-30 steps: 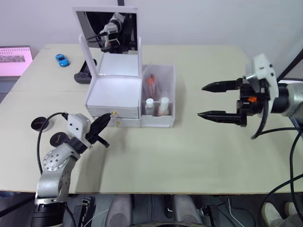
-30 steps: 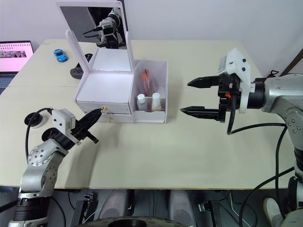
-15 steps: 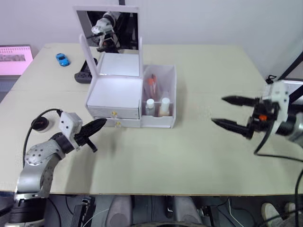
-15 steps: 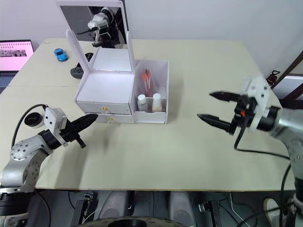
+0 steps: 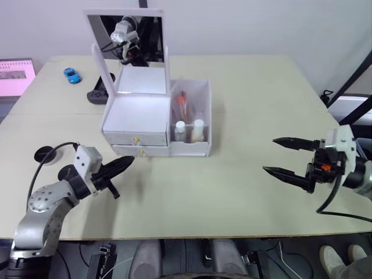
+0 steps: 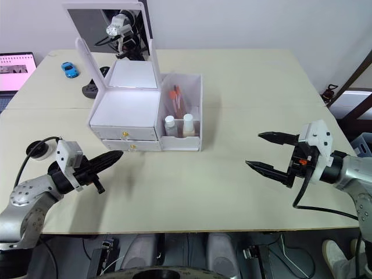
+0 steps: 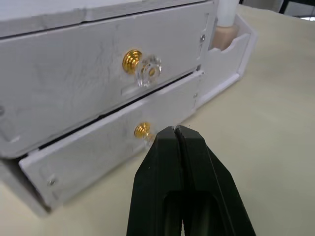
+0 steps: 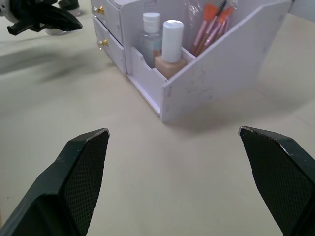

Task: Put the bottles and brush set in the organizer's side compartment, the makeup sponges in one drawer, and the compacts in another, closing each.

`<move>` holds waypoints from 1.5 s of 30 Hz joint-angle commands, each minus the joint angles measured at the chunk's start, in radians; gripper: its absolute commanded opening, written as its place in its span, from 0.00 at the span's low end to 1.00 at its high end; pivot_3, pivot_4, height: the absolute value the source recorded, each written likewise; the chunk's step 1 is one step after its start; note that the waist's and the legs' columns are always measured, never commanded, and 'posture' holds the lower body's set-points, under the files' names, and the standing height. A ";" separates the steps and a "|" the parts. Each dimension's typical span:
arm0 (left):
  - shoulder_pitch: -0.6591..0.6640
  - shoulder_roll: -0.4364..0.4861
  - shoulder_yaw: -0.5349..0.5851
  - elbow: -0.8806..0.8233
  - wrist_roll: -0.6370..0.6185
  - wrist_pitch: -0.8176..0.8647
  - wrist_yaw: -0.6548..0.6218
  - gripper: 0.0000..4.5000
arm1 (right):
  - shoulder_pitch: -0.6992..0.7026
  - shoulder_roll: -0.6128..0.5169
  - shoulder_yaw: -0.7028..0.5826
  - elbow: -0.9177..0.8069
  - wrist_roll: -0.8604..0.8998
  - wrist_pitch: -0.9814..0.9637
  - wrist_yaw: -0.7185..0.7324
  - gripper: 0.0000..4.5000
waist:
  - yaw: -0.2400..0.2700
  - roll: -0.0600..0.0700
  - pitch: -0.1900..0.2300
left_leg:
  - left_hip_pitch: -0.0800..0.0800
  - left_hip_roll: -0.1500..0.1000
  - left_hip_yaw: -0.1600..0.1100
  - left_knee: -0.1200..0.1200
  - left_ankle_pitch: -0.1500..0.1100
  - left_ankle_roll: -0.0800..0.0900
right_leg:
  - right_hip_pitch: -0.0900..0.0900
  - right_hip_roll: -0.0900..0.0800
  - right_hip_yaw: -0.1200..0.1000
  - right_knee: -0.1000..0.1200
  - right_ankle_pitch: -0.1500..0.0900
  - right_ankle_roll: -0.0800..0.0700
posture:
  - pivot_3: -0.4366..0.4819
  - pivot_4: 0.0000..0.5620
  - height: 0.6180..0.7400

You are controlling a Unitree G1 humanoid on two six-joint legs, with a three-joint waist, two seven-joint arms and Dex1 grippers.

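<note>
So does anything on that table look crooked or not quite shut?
Yes: the organizer's lower drawer sits slightly ajar and skewed, with a dark gap above its front. The upper drawer looks flush.

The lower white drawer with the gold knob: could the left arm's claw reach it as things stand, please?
Probably yes: the left claw, shut, sits just in front of the lower white drawer, not fully closed, with only bare table between.

No text, label, brand, number or sign is legible. The pink-lit laptop screen (image 6: 16, 63) at the table's far left edge carries marks too small to read; the two white-capped bottles (image 8: 162, 42) show no readable print.
</note>
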 commanded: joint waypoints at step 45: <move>0.116 -0.327 -0.117 0.036 0.234 -0.233 0.279 0.13 | -0.147 0.019 0.052 -0.327 0.244 0.259 -0.366 1.00 | 0.006 0.000 0.000 | -0.004 0.000 0.002 -0.001 0.000 0.000 | 0.001 -0.001 -0.001 -0.009 0.000 0.000 | 0.48 0.27 0.89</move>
